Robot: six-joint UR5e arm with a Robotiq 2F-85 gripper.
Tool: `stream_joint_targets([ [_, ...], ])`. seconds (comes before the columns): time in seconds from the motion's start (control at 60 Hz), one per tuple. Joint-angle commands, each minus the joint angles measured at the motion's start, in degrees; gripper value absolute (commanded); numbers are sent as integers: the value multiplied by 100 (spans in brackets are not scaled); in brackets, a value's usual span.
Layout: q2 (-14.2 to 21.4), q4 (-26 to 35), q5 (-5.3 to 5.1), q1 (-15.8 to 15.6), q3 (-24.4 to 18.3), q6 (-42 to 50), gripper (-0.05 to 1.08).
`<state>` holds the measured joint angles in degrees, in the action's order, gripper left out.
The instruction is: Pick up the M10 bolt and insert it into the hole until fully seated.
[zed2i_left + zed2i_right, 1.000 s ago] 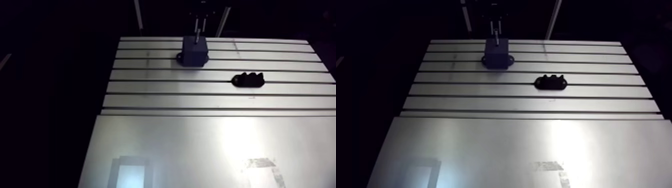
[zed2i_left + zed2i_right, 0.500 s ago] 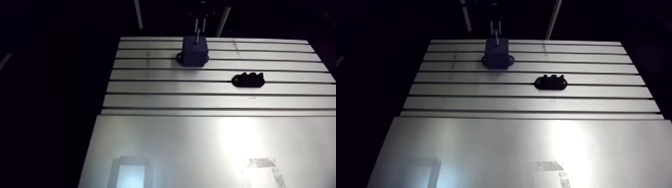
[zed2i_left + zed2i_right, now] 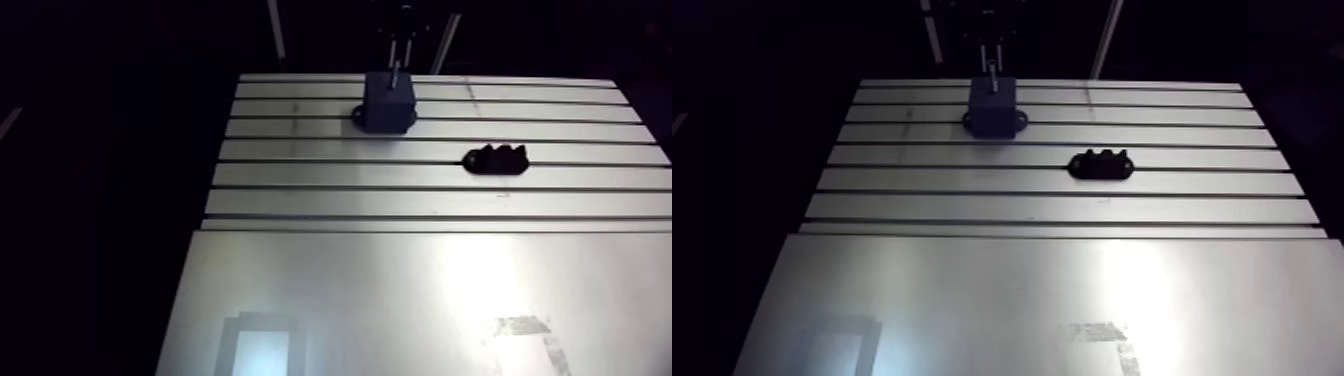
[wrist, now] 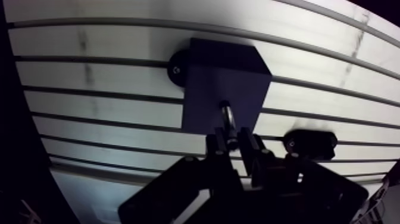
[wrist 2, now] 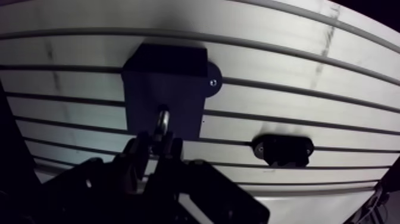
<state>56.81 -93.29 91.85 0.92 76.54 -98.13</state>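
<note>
Squarely above the dark block (image 4: 223, 83), gripper (image 4: 232, 134) vertical, fingers (image 4: 218, 143) tight on the bolt (image 4: 226, 113), tip at the block's top.

Gripper (image 5: 156, 148): fingers clamped on the M10 bolt (image 5: 162, 119)
M10 bolt: tip meets the dark block (image 5: 169, 83)
Black holder (image 5: 283, 149): on the slotted table (image 5: 297, 59), beside the gripper

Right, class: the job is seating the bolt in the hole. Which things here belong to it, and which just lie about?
Belong to the job: M10 bolt, gripper shut on it, dark block under the bolt.
Lying about: black notched piece, on the slotted table, apart from the block.
</note>
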Motion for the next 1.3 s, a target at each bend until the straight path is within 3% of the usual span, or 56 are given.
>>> stream_joint_targets([
  [0.017,-9,0,-5,-4,5,0,107],
  [1.3,-26,-123,3,-4,-11,-53,108],
])
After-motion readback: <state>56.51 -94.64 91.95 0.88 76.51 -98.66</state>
